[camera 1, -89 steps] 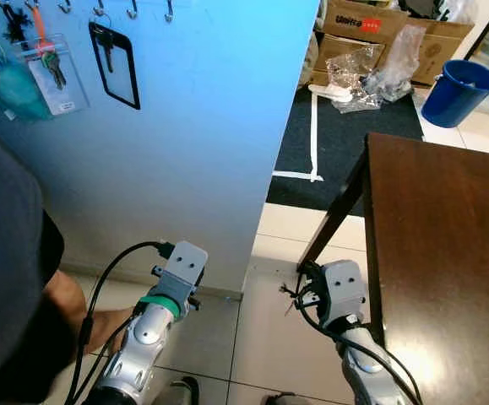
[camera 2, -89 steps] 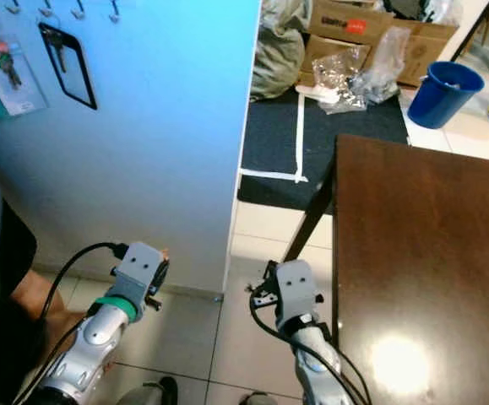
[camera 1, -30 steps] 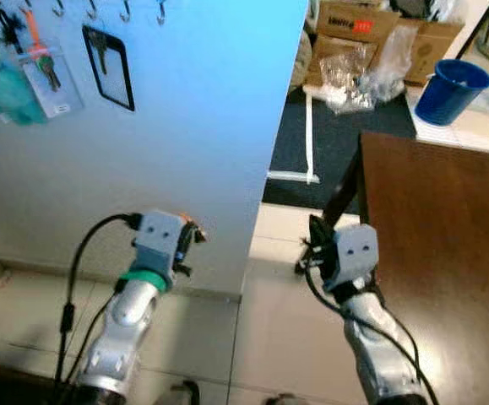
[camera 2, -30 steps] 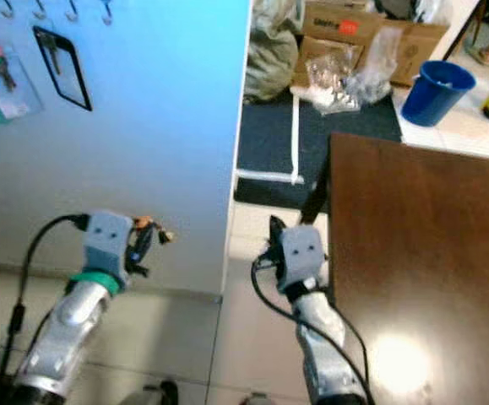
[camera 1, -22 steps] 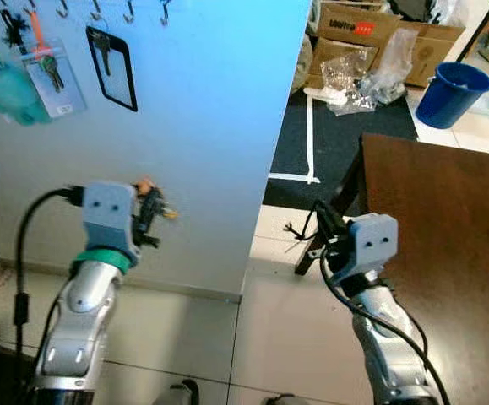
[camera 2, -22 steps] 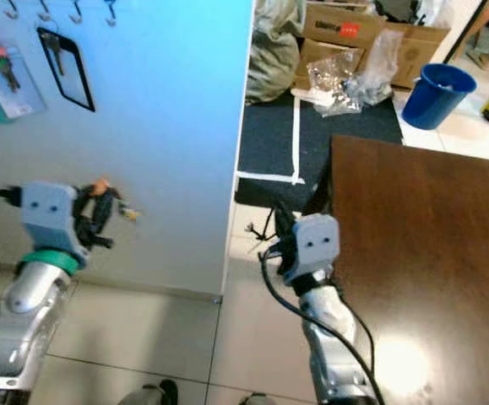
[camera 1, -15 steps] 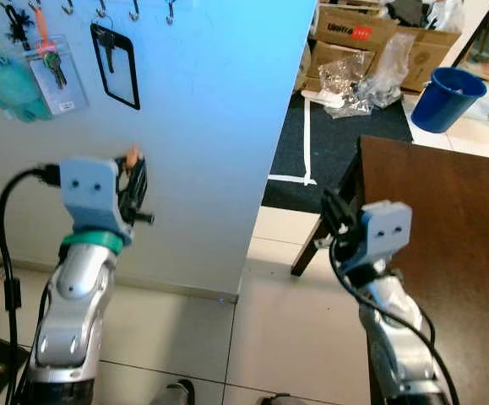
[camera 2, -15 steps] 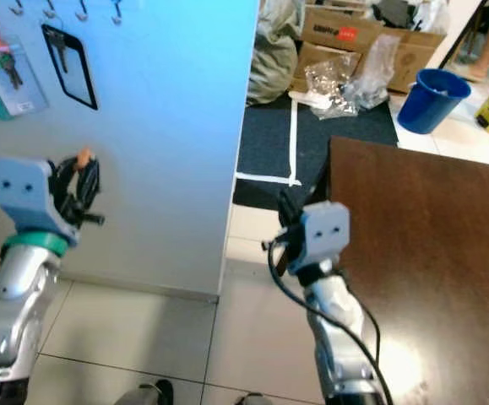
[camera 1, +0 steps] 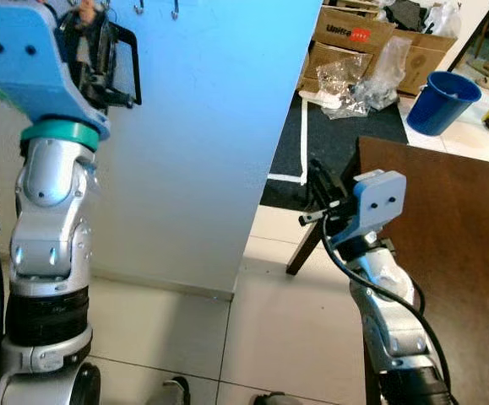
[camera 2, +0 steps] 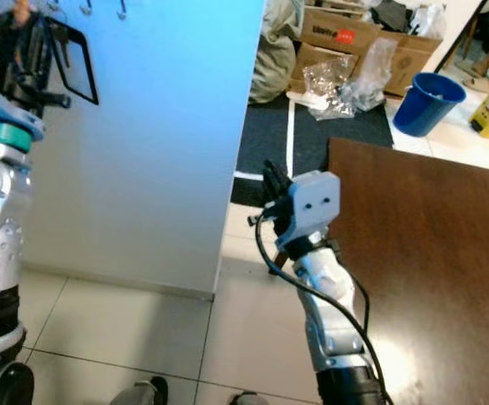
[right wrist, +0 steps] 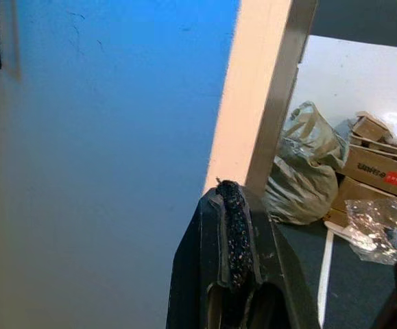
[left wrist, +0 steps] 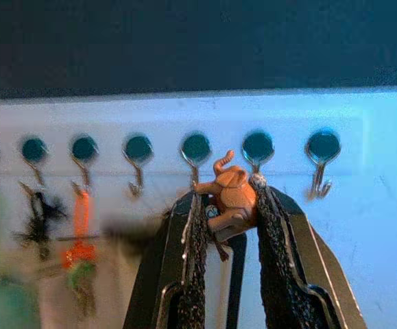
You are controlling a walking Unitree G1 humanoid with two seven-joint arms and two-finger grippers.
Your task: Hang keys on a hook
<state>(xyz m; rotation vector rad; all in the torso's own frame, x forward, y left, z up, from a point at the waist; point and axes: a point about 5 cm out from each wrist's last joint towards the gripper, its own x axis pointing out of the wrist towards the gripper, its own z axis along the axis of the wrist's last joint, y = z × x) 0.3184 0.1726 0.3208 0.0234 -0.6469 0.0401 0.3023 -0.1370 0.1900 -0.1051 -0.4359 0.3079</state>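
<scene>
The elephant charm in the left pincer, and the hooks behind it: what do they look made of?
The elephant charm looks like matte orange-brown rubber or soft plastic: smooth, moulded, no shine. The hooks look like bent metal wire, silvery, each hanging from a dark round mount. The left pincer grips the charm.

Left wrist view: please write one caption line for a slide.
Left gripper holds an orange elephant keychain just below a row of wall hooks.
</scene>
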